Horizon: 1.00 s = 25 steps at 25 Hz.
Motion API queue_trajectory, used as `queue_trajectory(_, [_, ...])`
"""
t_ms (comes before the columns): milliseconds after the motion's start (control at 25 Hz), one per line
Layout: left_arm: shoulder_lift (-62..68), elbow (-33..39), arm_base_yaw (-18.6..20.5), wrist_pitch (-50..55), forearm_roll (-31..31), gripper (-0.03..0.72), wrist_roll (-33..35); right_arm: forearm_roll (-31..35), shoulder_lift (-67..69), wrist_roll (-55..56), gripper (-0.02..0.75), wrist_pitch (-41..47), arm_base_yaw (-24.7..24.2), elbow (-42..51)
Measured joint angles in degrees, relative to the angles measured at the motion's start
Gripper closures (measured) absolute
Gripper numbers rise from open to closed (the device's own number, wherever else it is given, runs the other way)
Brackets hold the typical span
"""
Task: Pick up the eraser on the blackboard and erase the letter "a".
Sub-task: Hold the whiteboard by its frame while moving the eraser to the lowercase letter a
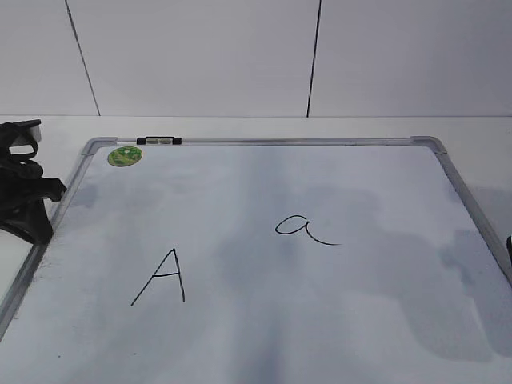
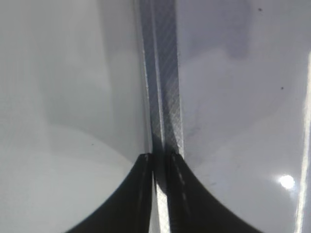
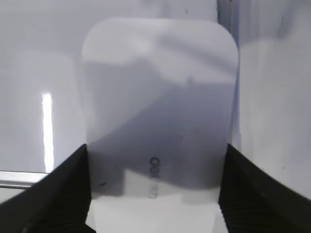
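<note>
The blackboard (image 1: 264,142) lies flat and fills the exterior view; its frame (image 2: 165,97) also shows in the left wrist view. The letter "a" (image 1: 300,228) is drawn right of the board's middle. The eraser (image 3: 160,97) shows only in the right wrist view, a white rounded block with grey print. My right gripper (image 3: 155,189) has its two black fingers against the eraser's two long sides. In the exterior view only a dark sliver of the right gripper (image 1: 509,244) shows at the right edge. My left gripper (image 2: 160,158) is shut and empty over the board's left frame.
A capital "A" (image 1: 164,278) is drawn at the lower left of the board. A round green sticker (image 1: 125,155) and a small black-and-white clip (image 1: 158,141) sit at the far left corner. The left arm (image 1: 24,192) stands by the left frame. A white wall is behind.
</note>
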Motion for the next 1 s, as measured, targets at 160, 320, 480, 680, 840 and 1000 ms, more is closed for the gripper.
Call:
queue_trajectory(160, [0.63, -0.44, 0.0, 0.4, -0.21, 0.646, -0.25, 0.0, 0.0, -0.19, 0.167, 0.0, 0.0, 0.0])
queue_trajectory(320, [1.23, -0.88, 0.11, 1.15, -0.47, 0.65, -0.47, 0.0, 0.0, -0.44, 0.167, 0.43, 0.0, -0.54])
queue_trajectory(480, [1.36, -1.49, 0.11, 1.78, -0.47, 0.65, -0.47, 0.1, 0.35, -0.97, 0.167, 1.83, 0.0, -3.55])
queue_trajectory(680, [1.44, -1.83, 0.11, 2.22, -0.47, 0.65, -0.51, 0.34, 5.77, -2.2, 0.167, 4.53, 0.72, -7.79])
queue_trajectory(840, [1.44, -1.92, 0.11, 2.27, -0.47, 0.649, -0.51, 0.99, 10.51, -2.45, 0.167, 4.56, 4.0, -11.23])
queue_trajectory(1000, [1.44, -1.92, 0.11, 2.35, -0.35, 0.648, -0.51, 1.32, 17.03, -2.47, 0.167, 3.39, 8.91, -15.13])
